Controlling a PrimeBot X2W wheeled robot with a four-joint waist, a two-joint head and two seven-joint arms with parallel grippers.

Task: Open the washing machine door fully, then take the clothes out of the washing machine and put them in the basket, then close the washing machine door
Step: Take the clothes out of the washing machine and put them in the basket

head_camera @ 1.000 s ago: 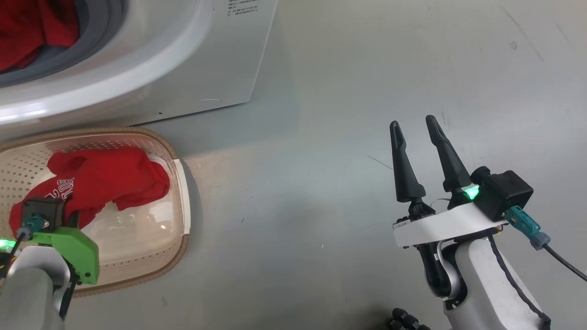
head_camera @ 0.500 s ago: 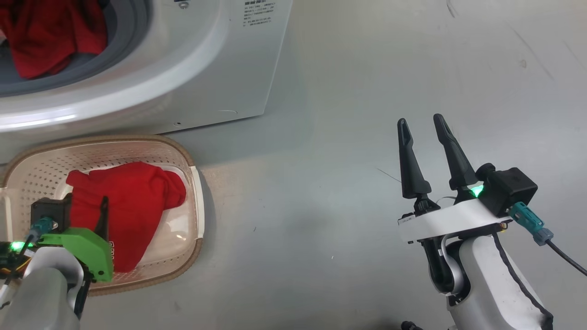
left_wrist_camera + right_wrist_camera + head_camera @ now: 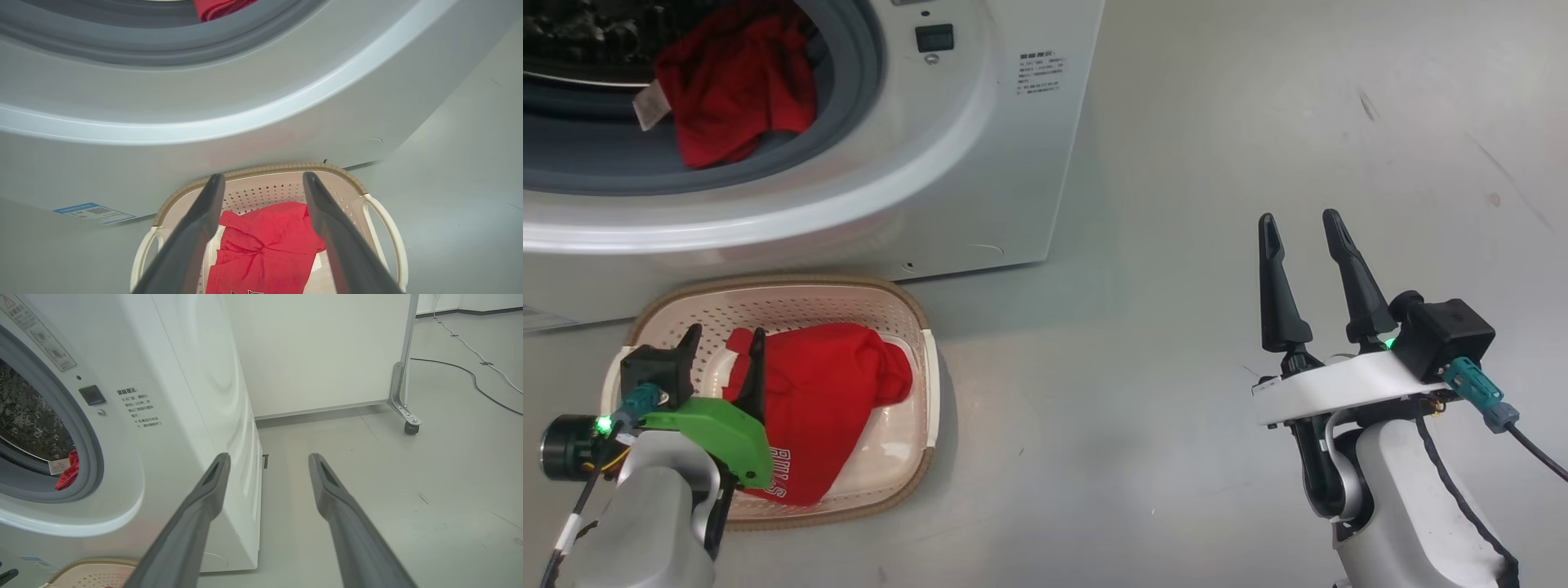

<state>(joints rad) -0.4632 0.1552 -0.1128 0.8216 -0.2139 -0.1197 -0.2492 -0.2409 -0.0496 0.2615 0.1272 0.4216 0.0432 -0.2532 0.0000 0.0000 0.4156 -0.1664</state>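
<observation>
While left gripper (image 3: pixel 727 329) and right gripper (image 3: pixel 1298 216) stand wide, empty, one red garment (image 3: pixel 833 384) lies in the basket (image 3: pixel 849 287), apparently just released; another garment (image 3: pixel 735 98) overhangs the washing machine (image 3: pixel 980 147) mouth.

**laundrylurker:** so what's the room itself like?

**gregm:** pretty bare tbh. Smooth grey floor (image 3: pixel 1176 122), slightly glossy, with a few dark scuffs (image 3: pixel 1364 104).

**laundrylurker:** any walls?

**gregm:** there's a white partition panel (image 3: pixel 318 351) on a metal leg (image 3: pixel 406 335) with a little caster (image 3: pixel 410 428). Past it, a black cable (image 3: pixel 470 373) and a white cable (image 3: pixel 466 346) trail over the floor near a pale wall with dark skirting (image 3: pixel 461 312). The light's soft and even.
</observation>
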